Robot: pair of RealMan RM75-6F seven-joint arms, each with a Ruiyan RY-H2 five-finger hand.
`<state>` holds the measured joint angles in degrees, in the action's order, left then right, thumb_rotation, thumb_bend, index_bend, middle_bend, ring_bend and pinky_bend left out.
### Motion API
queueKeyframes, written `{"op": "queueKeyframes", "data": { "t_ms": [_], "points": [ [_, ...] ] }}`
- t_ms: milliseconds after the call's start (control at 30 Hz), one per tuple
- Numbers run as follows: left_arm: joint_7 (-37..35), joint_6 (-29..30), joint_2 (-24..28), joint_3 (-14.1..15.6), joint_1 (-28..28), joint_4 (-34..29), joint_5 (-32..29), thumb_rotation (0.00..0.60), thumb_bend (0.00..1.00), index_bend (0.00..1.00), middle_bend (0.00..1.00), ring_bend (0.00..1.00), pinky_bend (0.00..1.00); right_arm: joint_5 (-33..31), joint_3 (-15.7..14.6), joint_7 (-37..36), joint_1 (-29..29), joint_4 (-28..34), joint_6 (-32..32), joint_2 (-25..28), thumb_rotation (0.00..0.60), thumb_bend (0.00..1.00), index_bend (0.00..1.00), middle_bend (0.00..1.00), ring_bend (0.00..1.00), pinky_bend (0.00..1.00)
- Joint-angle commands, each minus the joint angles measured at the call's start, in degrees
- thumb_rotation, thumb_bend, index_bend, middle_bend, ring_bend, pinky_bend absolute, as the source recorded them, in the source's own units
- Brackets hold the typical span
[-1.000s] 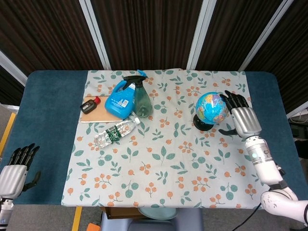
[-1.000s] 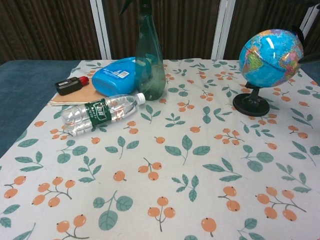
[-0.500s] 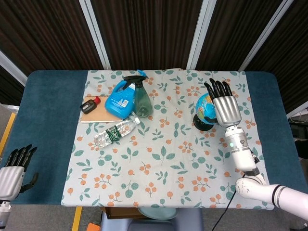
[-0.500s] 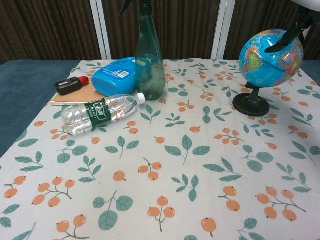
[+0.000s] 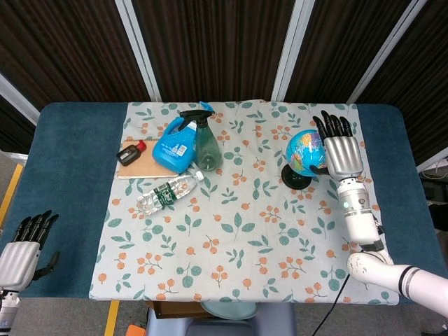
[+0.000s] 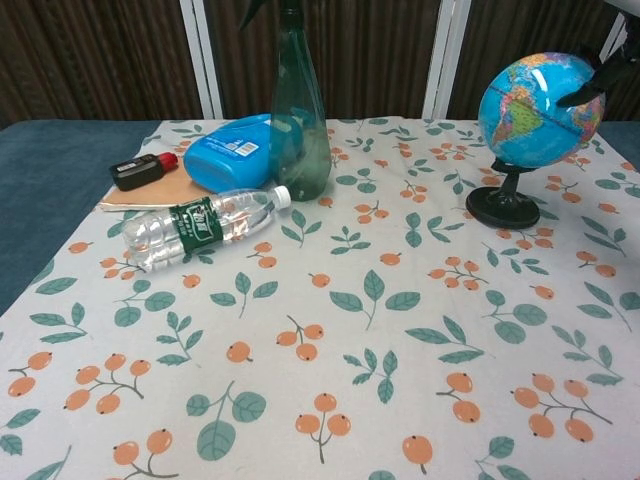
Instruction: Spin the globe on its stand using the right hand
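The small blue globe point(image 5: 305, 150) stands upright on its black stand point(image 5: 296, 179) at the right of the floral cloth. My right hand point(image 5: 341, 148) is close against the globe's right side, with its dark fingers straight and pointing away from me, and it grips nothing. In the chest view the globe point(image 6: 538, 98) fills the top right, and a dark fingertip point(image 6: 588, 88) lies against its upper right edge. My left hand point(image 5: 21, 253) hangs off the table's near left corner, fingers extended and empty.
A green spray bottle point(image 5: 207, 143) stands beside a lying blue bottle point(image 5: 175, 145). A clear water bottle point(image 5: 168, 192) lies left of centre. A black device point(image 5: 129, 153) rests on a tan board point(image 5: 137, 168). The cloth point(image 5: 238, 231) covers a blue table point(image 5: 70, 175).
My right hand moved a little to the right, still beside the globe. The globe's map has turned on its stand. My left hand barely shifted.
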<state>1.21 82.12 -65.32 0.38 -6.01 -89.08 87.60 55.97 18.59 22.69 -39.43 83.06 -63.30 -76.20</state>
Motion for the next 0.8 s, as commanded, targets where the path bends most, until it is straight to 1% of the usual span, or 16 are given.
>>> {"op": "queueKeyframes", "data": {
  "t_ms": [33,267,600,800],
  "points": [
    [0.1,-0.1,-0.1,0.0,0.0,0.0,0.0,0.600,0.44,0.00,0.00,0.00,0.00,-0.4,-0.5,-0.3,0.3,-0.9,0.4,0.2,0.600,0.12,0.00,0.00,0.00,0.00],
    [0.9,-0.2,-0.3,0.1,0.0,-0.1,-0.3,0.600,0.44,0.00,0.00,0.00,0.00,-1.2,-1.3,-1.4,0.6,-5.3,2.0,-0.5,0.600,0.12,0.00,0.00,0.00,0.00],
    [1.3,-0.8,-0.6,0.0,-0.1,0.2,-0.9,0.600,0.44,0.00,0.00,0.00,0.00,-2.7,-1.8,-1.3,-0.4,-12.4,4.7,-3.2,0.600,0.12,0.00,0.00,0.00,0.00],
    [1.2,-0.8,-0.6,-0.1,0.0,0.3,-1.2,0.600,0.44,0.00,0.00,0.00,0.00,-3.1,-1.7,-1.9,-0.5,-14.9,5.4,-4.3,0.600,0.12,0.00,0.00,0.00,0.00]
  ]
}}
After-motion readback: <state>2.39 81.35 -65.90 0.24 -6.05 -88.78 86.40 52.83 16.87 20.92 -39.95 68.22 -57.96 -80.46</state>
